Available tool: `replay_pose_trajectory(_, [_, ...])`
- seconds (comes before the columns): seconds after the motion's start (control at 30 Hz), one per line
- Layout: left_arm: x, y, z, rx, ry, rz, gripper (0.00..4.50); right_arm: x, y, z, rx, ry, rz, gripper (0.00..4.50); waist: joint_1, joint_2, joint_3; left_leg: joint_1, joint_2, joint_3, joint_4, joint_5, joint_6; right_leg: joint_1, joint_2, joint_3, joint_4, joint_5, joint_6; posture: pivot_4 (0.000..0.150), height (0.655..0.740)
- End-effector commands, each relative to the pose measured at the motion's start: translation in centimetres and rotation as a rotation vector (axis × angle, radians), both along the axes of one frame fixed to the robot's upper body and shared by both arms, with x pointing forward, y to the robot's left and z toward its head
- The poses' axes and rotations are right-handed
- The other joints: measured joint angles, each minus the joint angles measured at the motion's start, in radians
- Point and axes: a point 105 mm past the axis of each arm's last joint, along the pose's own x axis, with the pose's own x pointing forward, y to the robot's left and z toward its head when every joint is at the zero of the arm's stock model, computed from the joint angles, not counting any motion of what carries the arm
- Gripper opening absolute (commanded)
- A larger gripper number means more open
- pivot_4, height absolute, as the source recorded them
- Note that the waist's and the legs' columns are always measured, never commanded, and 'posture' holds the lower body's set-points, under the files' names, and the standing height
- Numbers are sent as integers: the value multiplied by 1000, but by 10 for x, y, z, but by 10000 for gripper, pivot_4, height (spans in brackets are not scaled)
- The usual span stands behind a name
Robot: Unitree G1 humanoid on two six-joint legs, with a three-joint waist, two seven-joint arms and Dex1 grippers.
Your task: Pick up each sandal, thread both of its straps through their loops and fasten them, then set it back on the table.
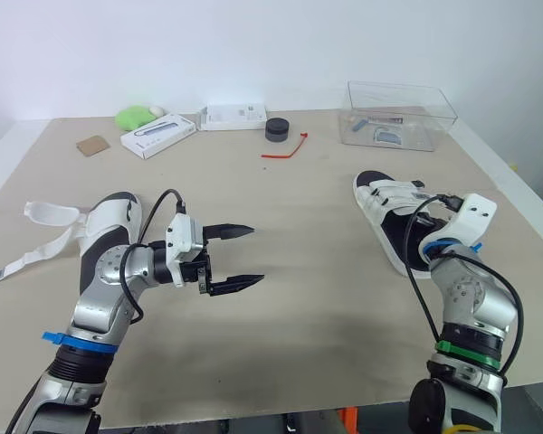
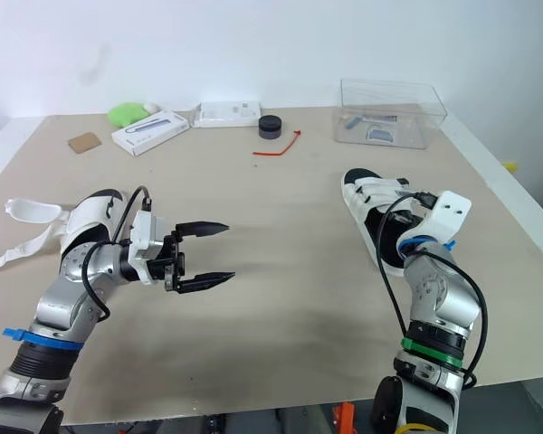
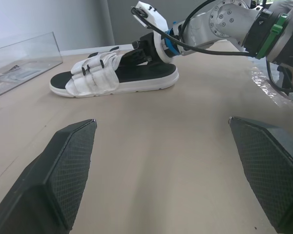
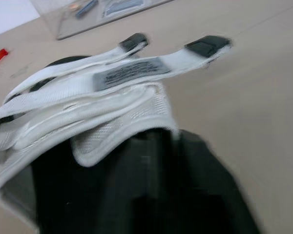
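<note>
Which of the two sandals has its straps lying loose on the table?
The sandal on the robot's left: its white straps trail flat across the table. On the right sandal, the straps cross over the footbed.

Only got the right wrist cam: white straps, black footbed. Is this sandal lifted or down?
Observer: Down. The right sandal lies sole-flat on the table, near the clear box.
Operator: Left claw?
Observer: The left claw is open and empty, hovering over bare table, away from both sandals.
Operator: Other sandal?
Observer: The left sandal sits by the left arm, its straps loose and trailing across the table.
</note>
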Motion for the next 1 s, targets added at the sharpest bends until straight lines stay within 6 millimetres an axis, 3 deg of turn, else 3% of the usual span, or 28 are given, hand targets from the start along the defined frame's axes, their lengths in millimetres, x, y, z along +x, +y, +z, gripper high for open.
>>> replay_pose_trajectory(0.03, [-2,0,9,-2,-33,-11,45000,-3,16,9,-99,-2,137,29069,-1,0,0,0,0,0,0,0,0,0,0,0,0,0,0,1500,7400])
replay_pose_trajectory(0.13, [-2,0,8,4,-32,-15,45000,-18,24,15,-270,20,325,42116,-1,0,0,0,0,-1,0,0,0,0,0,0,0,0,0,1500,7400])
replay_pose_trajectory(0.17, [-2,0,7,5,-31,-16,45000,-24,26,17,-319,23,384,44657,1,0,0,0,0,-1,0,0,0,0,0,-1,0,-1,0,1500,7400])
replay_pose_trajectory(0.3, [-1,-2,6,6,-31,-9,45000,-37,28,26,-407,-3,534,44657,1,0,0,0,-1,0,0,-1,1,0,-1,0,-1,-1,2,1500,7400])
replay_pose_trajectory(0.43, [8,0,1,28,-36,79,45000,-57,41,41,-533,-68,797,44657,2,0,0,0,-1,0,0,-1,1,0,0,0,-1,-1,2,1500,7400])
replay_pose_trajectory(0.5, [18,3,-5,50,-29,169,45000,-65,59,55,-523,-123,970,44657,0,0,0,0,-1,1,0,-1,1,1,0,0,-1,-1,2,1500,7400])
replay_pose_trajectory(0.57, [28,6,-8,49,-13,248,45000,-62,78,73,-488,-206,1058,44657,-8,0,1,2,-1,1,1,-1,1,1,1,1,-1,0,2,1500,7400])
replay_pose_trajectory(0.7, [45,12,-7,32,12,423,45000,-57,138,101,-341,-377,1295,44657,-15,-2,2,3,1,0,1,0,1,1,5,2,-1,3,0,1500,7400])
replay_pose_trajectory(0.77, [49,18,-9,32,7,517,45000,-59,162,105,-290,-418,1414,44657,-13,-2,2,3,4,-1,1,1,1,1,8,1,-1,4,-2,1500,7400])
replay_pose_trajectory(0.87, [53,34,-11,-3,28,710,45000,-57,193,95,-337,-428,1587,44657,-10,-2,2,2,7,-2,1,1,1,1,10,-1,-1,3,-4,1500,7400])
replay_pose_trajectory(1.0, [50,52,-20,101,23,920,45000,-46,206,85,-380,-413,1675,44657,-6,-2,2,0,10,-2,1,-1,0,0,9,-1,-1,5,-10,1500,7400])
